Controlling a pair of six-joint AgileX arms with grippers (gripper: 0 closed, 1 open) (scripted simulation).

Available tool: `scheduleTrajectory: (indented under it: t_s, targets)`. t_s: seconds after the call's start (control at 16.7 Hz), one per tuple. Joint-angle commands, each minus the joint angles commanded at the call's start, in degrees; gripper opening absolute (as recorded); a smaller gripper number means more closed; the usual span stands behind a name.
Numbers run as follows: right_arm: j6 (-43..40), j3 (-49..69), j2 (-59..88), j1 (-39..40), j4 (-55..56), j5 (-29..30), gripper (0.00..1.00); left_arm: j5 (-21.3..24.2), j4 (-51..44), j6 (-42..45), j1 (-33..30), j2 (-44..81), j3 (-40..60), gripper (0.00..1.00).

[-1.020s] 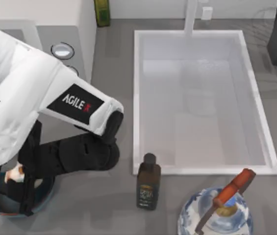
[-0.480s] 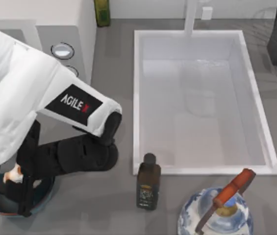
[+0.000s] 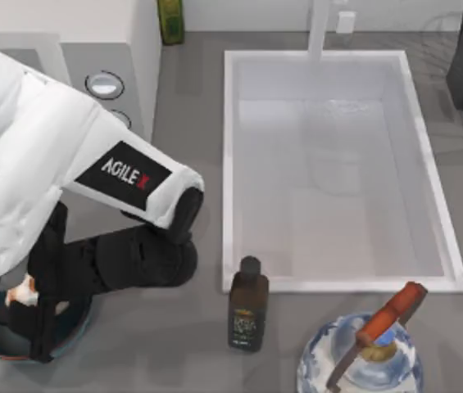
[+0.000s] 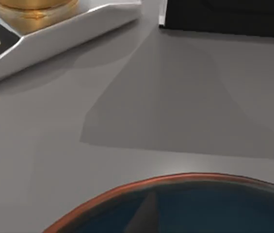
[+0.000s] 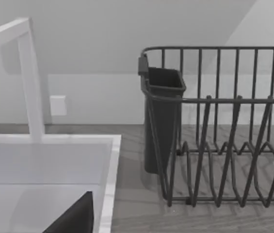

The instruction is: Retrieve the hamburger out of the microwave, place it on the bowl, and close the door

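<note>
A small pale hamburger (image 3: 24,289) sits at the far-left edge of the blue bowl (image 3: 74,327), at the near-left corner of the grey counter (image 3: 182,344). The left arm's black end effector (image 3: 38,315) reaches down over the bowl; whether its fingers are apart or together cannot be told. The white microwave (image 3: 124,49) stands at the far left. Right of the bowl stands a dark bottle (image 3: 248,304), then a blue-and-white teapot (image 3: 362,356). A white sink (image 3: 338,172) lies beyond them.

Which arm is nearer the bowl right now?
Left. The left arm reaches down over the bowl at the table's front left; the right arm's wrist view faces the dish rack beyond the sink.
</note>
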Motion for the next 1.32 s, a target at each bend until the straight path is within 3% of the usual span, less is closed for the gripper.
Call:
scheduleTrajectory:
  t_s: [0.12,0.78,1.08,1.32]
  targets:
    - [0.00,0.00,0.00,0.00,0.00,0.00,1.00,0.00,0.00,0.00,0.00,0.00,0.00,1.00]
    - [0.00,0.00,0.00,0.00,0.00,0.00,1.00,-0.62,0.33,-1.50,-0.26,-3.97,-0.12,1.00]
    - [0.00,0.00,0.00,0.00,0.00,0.00,1.00,3.18,12.71,13.31,6.08,-16.62,-6.30,1.00]
    - [0.00,0.00,0.00,0.00,0.00,0.00,1.00,8.95,27.87,36.13,13.36,-35.99,-15.23,1.00]
